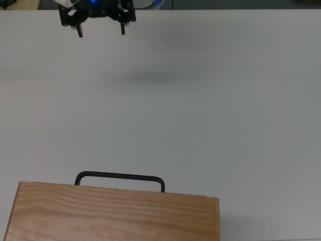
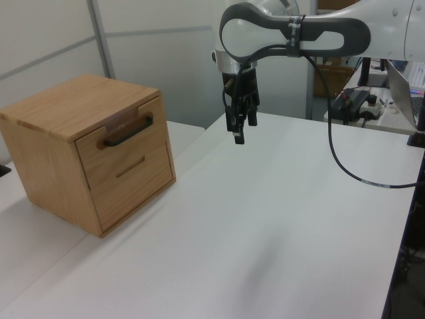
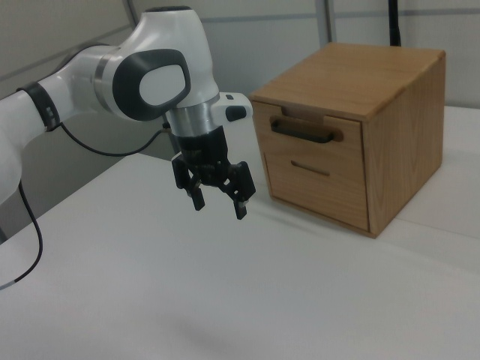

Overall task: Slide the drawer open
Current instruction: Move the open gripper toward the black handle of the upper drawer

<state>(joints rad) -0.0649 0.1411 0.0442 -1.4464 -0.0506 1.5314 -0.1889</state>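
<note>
Your claw [image 3: 220,202] hangs with fingers apart, well away from the shut drawer [image 3: 311,137] and its handle [image 3: 301,133]

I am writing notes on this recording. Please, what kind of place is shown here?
Probably a robotics lab or test room. A robot arm's gripper hangs above a plain white table that bears only a small wooden cabinet with a drawer. Cables and electronic gear lie behind, by pale partition walls.

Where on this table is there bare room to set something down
Almost everywhere: the white table lies bare between the open gripper and the cabinet, and on the top view's right. The only tight spot is just before the drawer and its handle.
</note>
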